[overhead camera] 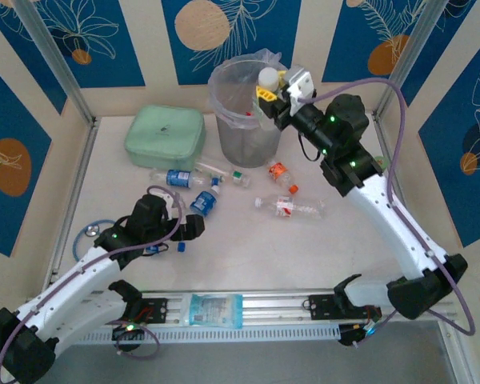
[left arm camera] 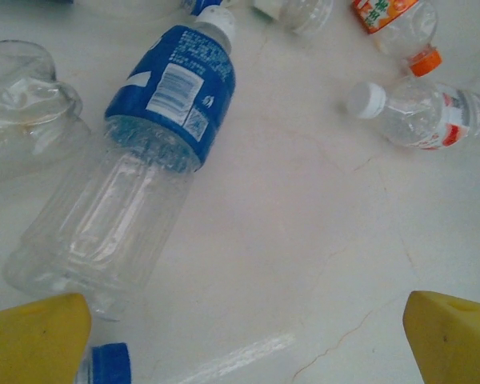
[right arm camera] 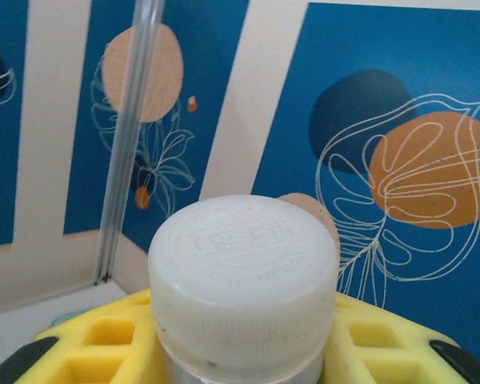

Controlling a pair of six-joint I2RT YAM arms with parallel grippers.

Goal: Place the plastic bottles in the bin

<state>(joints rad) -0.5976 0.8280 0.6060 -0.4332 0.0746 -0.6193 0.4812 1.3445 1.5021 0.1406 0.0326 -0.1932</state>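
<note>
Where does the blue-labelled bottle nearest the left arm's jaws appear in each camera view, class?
Top external: blue-labelled bottle lies left of centre, just ahead of the left arm's jaws.
Left wrist: blue-labelled bottle lies across the left half, cap pointing away.
Right wrist: looks at the wall past the white-capped bottle in its jaws.
Shared landmark: orange-capped bottle, to the right of it in both.

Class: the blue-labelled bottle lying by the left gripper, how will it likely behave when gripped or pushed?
The blue-labelled bottle looks empty, so probably light. Its thin ribbed wall may buckle when squeezed, like the crumpled clear plastic beside it. Lying on its round side, it could roll if nudged.
</note>
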